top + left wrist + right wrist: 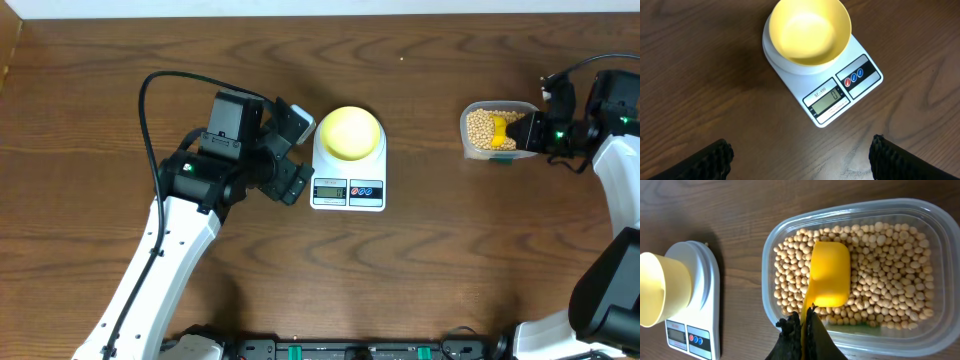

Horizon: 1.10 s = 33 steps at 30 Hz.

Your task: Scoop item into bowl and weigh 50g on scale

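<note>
A clear rounded-rectangular plastic tub (465,130) sits on the dark wooden table (450,270) near its right edge, toward the far side. A bright yellow scoop (830,275) has its head inside the tub.

Small round beige soybeans (880,280) cover the floor of a clear plastic tub (850,209). The pale yellow bowl (809,31), upright and empty, sits on the round platform of the white digital scale (840,95), well apart from the tub; the scale's grey display and buttons line its near edge

Pale yellow bowl (809,31) on white scale (827,97)
</note>
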Available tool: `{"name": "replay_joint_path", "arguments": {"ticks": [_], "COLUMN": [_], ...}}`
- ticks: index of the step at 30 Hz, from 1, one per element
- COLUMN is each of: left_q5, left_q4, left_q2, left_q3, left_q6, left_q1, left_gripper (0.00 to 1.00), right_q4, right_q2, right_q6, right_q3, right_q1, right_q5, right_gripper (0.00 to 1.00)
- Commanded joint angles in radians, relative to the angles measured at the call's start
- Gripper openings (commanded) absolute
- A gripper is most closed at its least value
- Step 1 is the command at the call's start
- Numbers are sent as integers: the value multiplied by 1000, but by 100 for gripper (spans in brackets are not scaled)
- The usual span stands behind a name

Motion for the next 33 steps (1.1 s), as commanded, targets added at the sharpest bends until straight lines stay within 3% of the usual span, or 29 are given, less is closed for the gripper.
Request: {"name": "replay_joint_path", "arguments": {"ticks": [1,20,33], "left_q5": [16,16,16], "left_q4": [-2,-2,-2], "left_q2": [-6,-6,-6], "left_q3": [-14,-14,-14], "left_q6": [17,17,17], "left_q1": [0,0,0], "left_gripper": [89,89,89], "right_q4": [11,4,8], "right_q2": [34,78,78], "right_q6": [-14,-10,-10], "right_q3": [-6,-6,-6], "right_q1": [-3,-90,-184], "right_q5": [-49,-128,-340], "right_gripper": [1,1,1]}}
